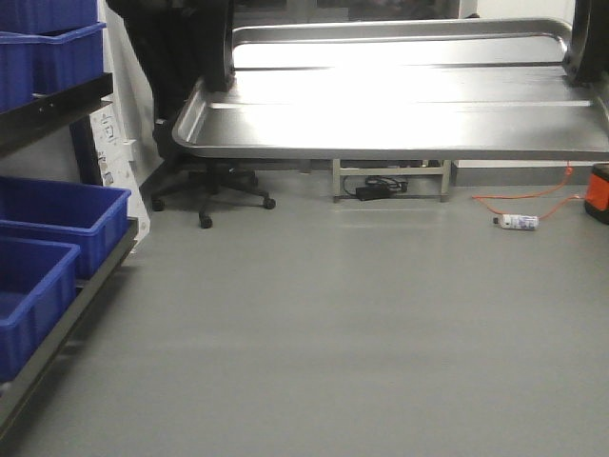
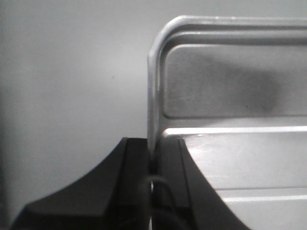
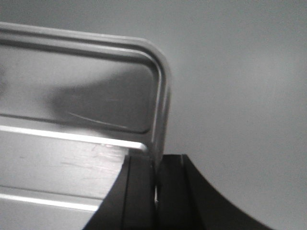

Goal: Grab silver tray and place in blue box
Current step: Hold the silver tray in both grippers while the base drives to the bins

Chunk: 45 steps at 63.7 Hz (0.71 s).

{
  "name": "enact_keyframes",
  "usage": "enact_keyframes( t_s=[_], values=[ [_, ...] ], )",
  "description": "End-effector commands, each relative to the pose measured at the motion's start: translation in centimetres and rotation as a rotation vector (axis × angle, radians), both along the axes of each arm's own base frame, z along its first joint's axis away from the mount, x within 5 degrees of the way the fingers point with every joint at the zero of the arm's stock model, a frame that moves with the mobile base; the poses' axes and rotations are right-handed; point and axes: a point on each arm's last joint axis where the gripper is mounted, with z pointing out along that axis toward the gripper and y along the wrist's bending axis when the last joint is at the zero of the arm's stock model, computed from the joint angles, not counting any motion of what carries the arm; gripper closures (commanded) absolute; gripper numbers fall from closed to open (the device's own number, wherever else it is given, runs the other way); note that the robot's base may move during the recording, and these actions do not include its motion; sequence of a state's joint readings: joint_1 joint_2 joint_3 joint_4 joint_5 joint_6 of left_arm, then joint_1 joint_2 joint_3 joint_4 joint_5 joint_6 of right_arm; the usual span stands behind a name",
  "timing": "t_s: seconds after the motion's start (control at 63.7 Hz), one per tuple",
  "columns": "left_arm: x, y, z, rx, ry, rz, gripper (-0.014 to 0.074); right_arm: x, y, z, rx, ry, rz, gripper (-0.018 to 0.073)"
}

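I have the silver tray (image 1: 400, 114) off the ground and hanging level across the top of my front view, from about 10 o'clock to 2 o'clock. Its floor faces up and the lamp glare is washing out the middle. Nothing supports it but the two arms.

The left claw (image 2: 152, 165) is pinched narrow on the raised rim of the tray's left short end, with the thin edge running straight down between its fingers. The right claw (image 3: 154, 167) is clamped the same way on the opposite short end, just below a rounded corner.

I judge the tray to be light, thin sheet metal. The ribs and rolled rim should keep it stiff enough not to sag between the two holds. The polished rim is slippery, though, and each claw grips only a sliver of it. If the arms drift apart or twist against each other, one end could slide free and the tray would swing down. The end rims are the right places to hold, provided both arms travel together.

I cannot find the blue box from here. The only blue things are the bins (image 1: 57, 214) on the rack at 8 to 10 o'clock. An office chair (image 1: 209, 186) stands on the grey floor (image 1: 333, 333) below the tray's left end.
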<state>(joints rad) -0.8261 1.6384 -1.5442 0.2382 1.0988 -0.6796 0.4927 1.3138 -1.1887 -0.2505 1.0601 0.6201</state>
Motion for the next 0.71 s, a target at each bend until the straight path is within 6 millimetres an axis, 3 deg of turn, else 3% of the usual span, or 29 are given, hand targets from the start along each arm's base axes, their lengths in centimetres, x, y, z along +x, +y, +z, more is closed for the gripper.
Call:
enact_keyframes(
  t_s=[0.0, 0.691],
  values=[
    [-0.37, 0.83, 2.62, -0.033, -0.093, -0.011, 0.0701, -0.02, -0.46, 2.03, -0.018, -0.106, 0.029, 0.0503],
    [-0.45, 0.75, 2.59, -0.043, -0.083, -0.012, 0.0701, -0.02, -0.46, 2.03, -0.018, -0.106, 0.029, 0.0503]
  ],
)
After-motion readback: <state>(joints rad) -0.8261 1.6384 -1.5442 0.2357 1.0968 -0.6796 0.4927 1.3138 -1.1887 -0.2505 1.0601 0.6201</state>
